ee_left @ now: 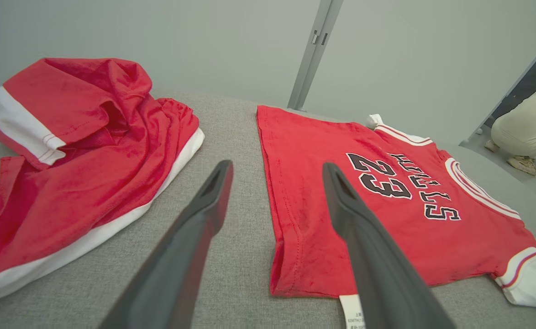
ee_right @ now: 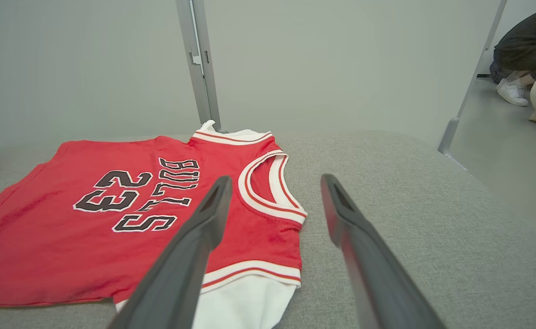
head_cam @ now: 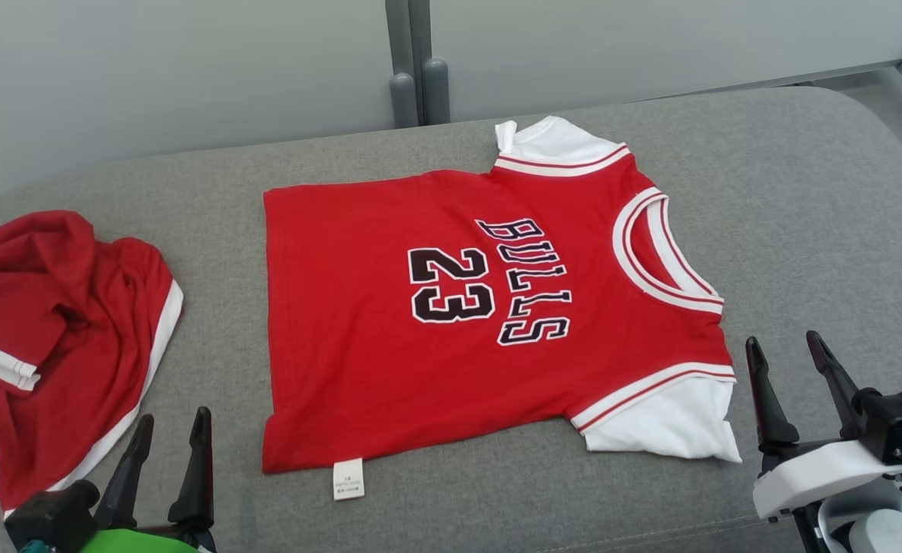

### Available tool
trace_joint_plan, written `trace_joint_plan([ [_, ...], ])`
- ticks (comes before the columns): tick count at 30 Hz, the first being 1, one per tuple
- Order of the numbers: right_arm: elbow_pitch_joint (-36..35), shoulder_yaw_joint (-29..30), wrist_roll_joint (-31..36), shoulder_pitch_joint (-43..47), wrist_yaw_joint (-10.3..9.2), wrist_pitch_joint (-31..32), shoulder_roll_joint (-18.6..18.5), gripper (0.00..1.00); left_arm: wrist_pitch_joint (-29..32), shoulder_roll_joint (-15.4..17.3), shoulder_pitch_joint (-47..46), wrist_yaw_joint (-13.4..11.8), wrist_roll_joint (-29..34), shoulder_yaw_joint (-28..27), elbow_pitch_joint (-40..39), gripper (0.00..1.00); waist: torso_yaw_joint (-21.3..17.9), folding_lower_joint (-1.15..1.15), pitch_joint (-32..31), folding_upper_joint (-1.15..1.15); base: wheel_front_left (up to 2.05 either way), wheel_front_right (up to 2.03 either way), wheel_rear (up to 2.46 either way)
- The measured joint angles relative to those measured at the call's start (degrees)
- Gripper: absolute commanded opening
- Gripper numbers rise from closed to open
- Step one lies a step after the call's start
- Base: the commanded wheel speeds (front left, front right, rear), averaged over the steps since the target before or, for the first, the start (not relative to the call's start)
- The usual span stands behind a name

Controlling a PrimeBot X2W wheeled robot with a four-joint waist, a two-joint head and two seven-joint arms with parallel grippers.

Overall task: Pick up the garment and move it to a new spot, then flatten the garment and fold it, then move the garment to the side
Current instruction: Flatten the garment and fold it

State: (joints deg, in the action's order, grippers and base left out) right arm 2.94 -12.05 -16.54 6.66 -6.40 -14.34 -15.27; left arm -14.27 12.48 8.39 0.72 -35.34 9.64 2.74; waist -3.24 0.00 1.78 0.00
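red jersey (head_cam: 359, 361) flat on grey cushion (head_cam: 804, 192) — crumpled red cloth (head_cam: 59, 307) nearby

Cut edges and unreadable print
The label (head_cam: 348, 479) at the jersey (head_cam: 389, 338) hem carries print too small to read; the crumpled red garment (head_cam: 59, 338) runs off the head view's left edge, and a crouching person (ee_left: 530, 123) is cropped by the left wrist view's right edge.

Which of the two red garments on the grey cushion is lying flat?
The red jersey printed BULLS 23, spread out in the middle; the other red white-trimmed garment lies crumpled to the robot's left.
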Motion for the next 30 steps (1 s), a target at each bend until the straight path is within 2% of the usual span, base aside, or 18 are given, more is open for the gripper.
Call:
trace_joint_plan([
  [20,1.4,0.92,2.92,-0.29,2.99,-0.01,0.85,1.0,0.0,-1.98,0.03,3.34,1.88,-0.93,2.97,1.0,0.66,0.0,0.45,0.0,0.0,0.0,0.0],
  [30,6.34,-0.36,3.34,2.04,5.91,-0.01,-0.56,1.0,0.1,-2.0,0.05,4.74,3.6,4.1,6.05,1.0,0.55,0.0,2.93,0.0,0.0,0.0,0.0],
])
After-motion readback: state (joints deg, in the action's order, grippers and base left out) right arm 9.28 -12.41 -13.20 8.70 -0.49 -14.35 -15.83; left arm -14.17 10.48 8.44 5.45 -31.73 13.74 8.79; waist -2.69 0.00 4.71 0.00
